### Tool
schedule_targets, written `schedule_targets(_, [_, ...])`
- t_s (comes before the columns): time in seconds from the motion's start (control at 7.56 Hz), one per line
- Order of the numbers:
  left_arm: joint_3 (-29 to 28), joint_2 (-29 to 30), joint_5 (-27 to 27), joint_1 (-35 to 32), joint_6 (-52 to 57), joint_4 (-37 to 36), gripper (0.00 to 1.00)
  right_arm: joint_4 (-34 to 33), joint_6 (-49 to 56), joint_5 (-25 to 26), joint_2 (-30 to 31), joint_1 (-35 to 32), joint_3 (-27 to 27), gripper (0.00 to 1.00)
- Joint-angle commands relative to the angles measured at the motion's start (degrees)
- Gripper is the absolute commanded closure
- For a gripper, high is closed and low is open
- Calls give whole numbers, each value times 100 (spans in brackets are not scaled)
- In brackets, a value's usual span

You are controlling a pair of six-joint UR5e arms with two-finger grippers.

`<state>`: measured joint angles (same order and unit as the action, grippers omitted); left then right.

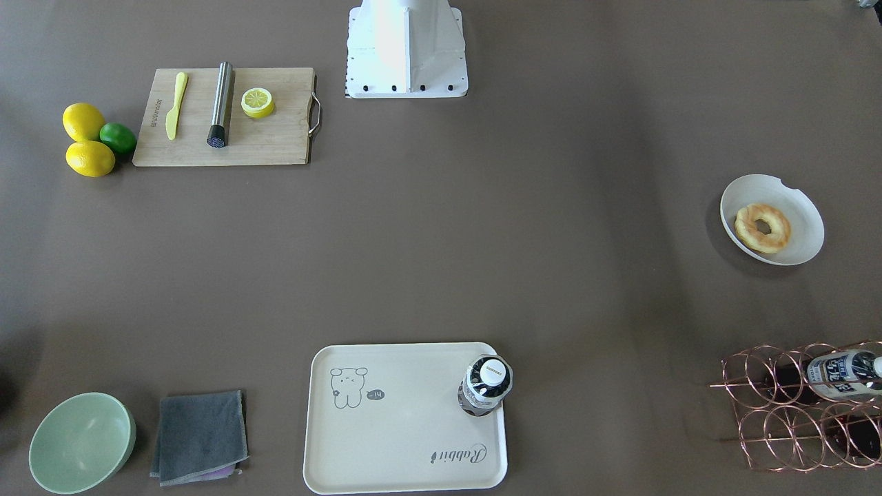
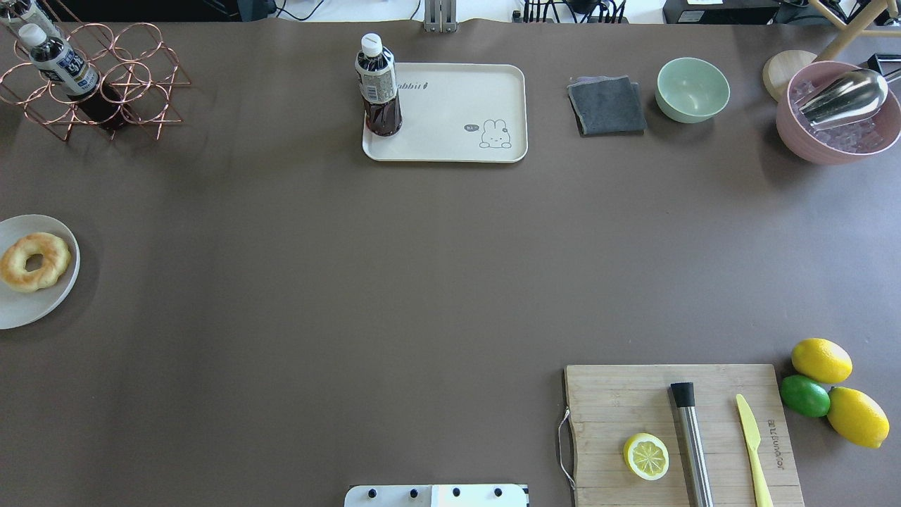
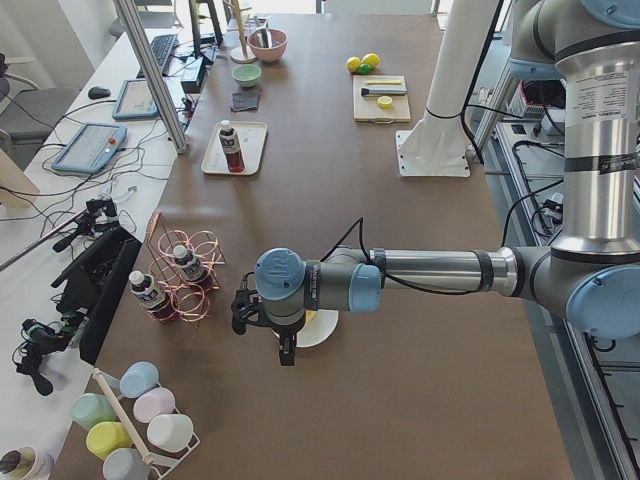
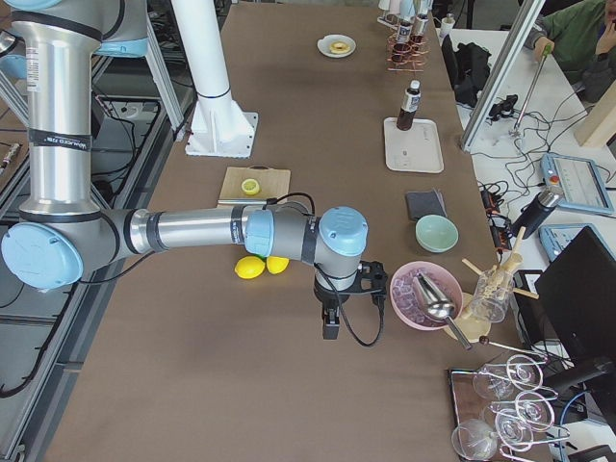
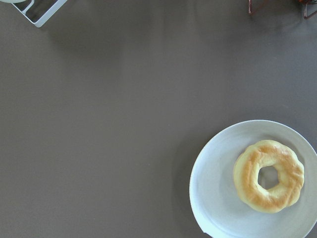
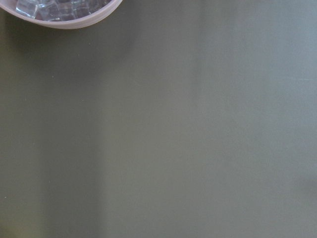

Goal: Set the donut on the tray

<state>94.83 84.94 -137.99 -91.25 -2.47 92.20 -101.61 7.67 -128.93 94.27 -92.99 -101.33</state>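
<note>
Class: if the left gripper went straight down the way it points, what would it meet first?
Probably the bare table beside the white plate, not the donut; the left gripper hangs near the plate's edge, depth unclear.

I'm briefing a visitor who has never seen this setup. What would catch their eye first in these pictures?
The golden donut on a white plate on the robot's left stands out, with the left gripper hanging near it. On the far side, the cream tray carries an upright dark bottle at one corner. Bright lemons sit beside the cutting board on the robot's right.
</note>
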Motion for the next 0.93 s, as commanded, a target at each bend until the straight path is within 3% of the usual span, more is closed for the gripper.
schedule_targets(0.0, [149, -127, 0, -7, 1, 9, 1, 1, -3, 0, 3, 0, 8, 0])
schedule_targets(0.79, [475, -153, 18, -7, -43, 132, 1, 1, -3, 9, 3, -9, 8, 0])
